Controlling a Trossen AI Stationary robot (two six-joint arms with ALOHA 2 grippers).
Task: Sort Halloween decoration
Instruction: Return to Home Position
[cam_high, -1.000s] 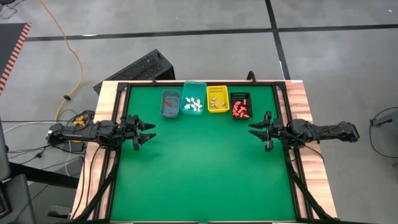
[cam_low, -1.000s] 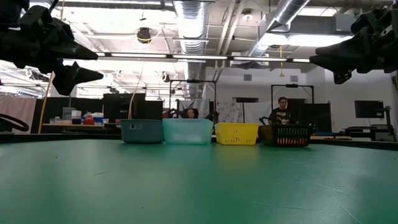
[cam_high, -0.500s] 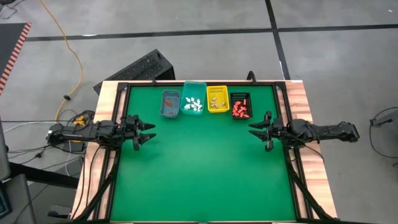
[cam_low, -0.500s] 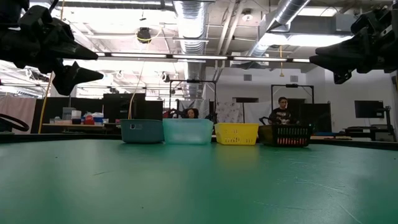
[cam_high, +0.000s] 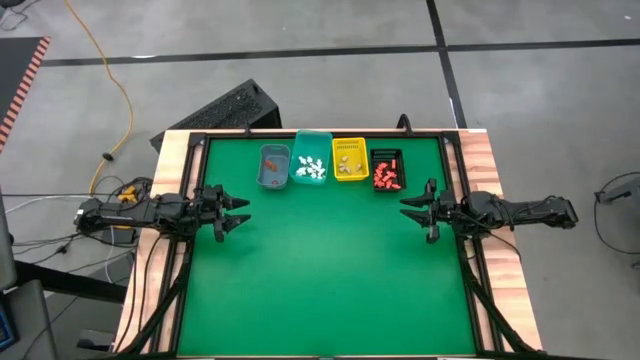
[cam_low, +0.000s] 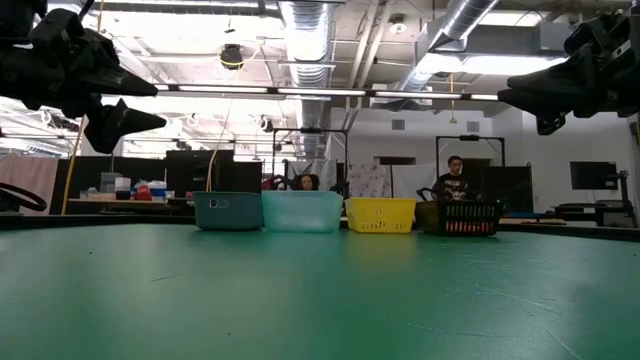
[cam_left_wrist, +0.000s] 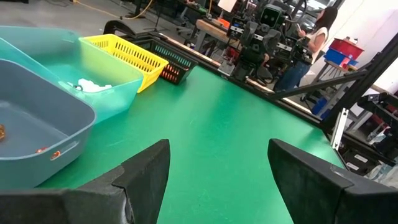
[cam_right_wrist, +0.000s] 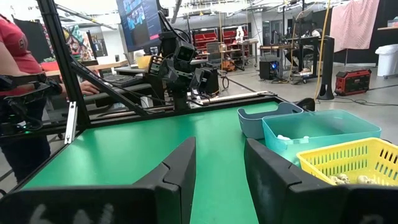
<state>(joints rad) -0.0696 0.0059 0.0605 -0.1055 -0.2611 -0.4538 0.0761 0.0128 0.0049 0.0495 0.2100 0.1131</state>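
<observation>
Halloween decoration pieces lie inside four small bins in a row at the table's far edge: a few orange ones in the blue bin (cam_high: 273, 166), white ones in the teal bin (cam_high: 310, 160), tan ones in the yellow bin (cam_high: 349, 158), red ones in the black bin (cam_high: 386, 170). My left gripper (cam_high: 238, 212) hovers open at the table's left edge, pointing level toward the right. My right gripper (cam_high: 408, 211) hovers open at the right edge, pointing level toward the left. Both are well above the green mat and hold nothing.
The green mat (cam_high: 320, 270) lies bare between the two grippers and toward the near edge. A wooden frame (cam_high: 165, 160) borders the table. A person (cam_low: 455, 180) stands in the room beyond the far edge; another stands at the table's side (cam_right_wrist: 18, 81).
</observation>
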